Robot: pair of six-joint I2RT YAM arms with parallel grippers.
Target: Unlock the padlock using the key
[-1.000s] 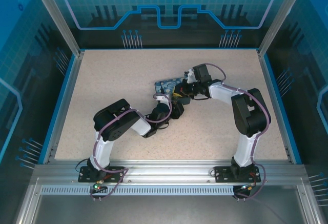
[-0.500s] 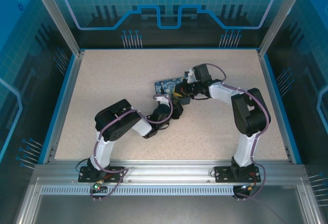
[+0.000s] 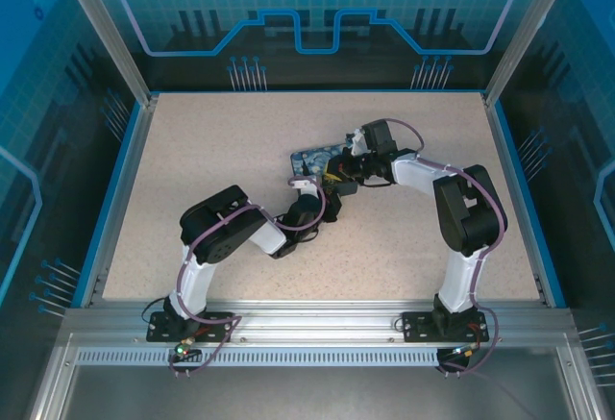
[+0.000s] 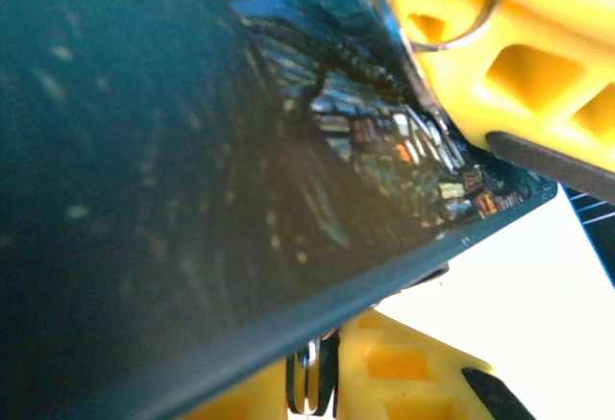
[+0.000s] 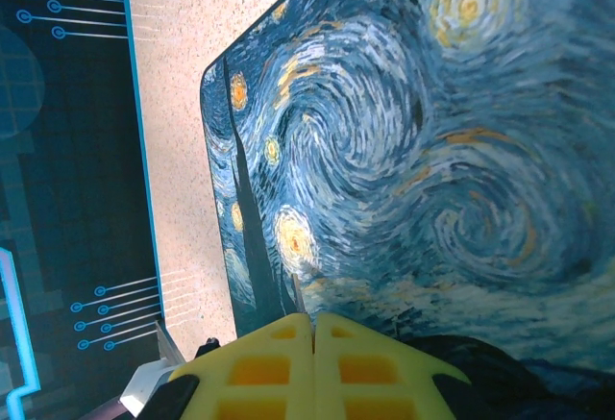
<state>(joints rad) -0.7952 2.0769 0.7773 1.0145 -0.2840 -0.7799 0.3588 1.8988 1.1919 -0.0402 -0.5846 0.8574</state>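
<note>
One speckled table (image 3: 192,151), bare out to its blue edges; one swirl-printed box (image 3: 315,160) at centre, two grippers crowding its lower side. The right gripper (image 5: 313,329) is pinched together. The left gripper (image 3: 309,185) has fingers (image 4: 500,64) either side of a thin metal thing, grip unclear. One thin metal loop (image 4: 423,16) sits upper right of the left wrist view; padlock and key indistinguishable

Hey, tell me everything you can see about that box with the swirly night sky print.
The box is flat and rectangular with rounded corners. Its top face is printed with a dark blue swirling night sky and yellow stars, and looks slightly glossy. It lies flat on the speckled beige table, mid-table. The right gripper, shut, sits over one edge; contact is unclear.
</note>
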